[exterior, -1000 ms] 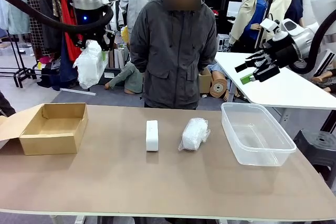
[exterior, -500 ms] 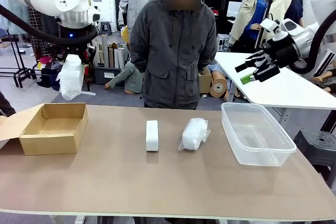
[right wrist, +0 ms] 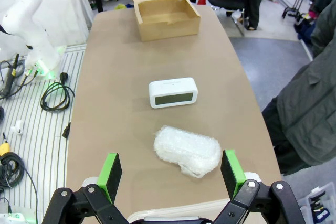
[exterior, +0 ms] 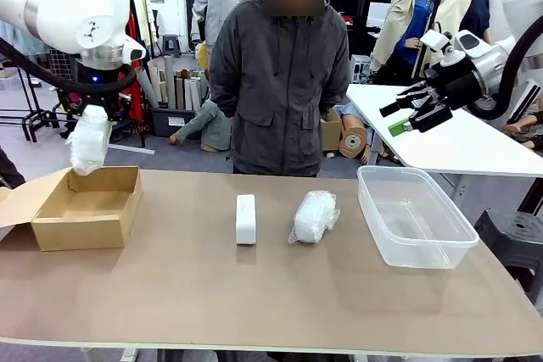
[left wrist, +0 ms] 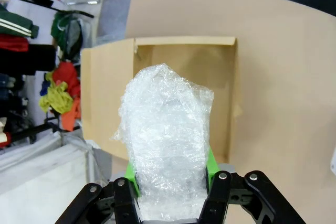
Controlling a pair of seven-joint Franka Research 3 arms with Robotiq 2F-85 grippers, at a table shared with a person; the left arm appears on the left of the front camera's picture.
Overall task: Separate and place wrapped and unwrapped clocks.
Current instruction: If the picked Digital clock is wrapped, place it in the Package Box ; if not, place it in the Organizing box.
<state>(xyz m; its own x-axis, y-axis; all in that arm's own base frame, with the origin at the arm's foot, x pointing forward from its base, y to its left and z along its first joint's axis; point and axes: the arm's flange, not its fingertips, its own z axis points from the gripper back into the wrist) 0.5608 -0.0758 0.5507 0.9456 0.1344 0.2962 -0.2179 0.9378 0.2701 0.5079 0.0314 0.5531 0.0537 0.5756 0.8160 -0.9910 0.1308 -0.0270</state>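
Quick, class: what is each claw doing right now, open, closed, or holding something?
Left claw: closed on a wrapped clock, above the cardboard box.
Right claw: open, holding nothing.

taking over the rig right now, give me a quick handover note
Left gripper: shut on a wrapped clock, held in the air above the box.
Right gripper: open, holding nothing, raised at the tub end.
On the table between box and tub: bare clock and second wrapped clock, apart.
Done: one wrapped clock lifted, not yet released.
Left: drop it in the box, then sort the other two; the bare one probably goes in the tub.
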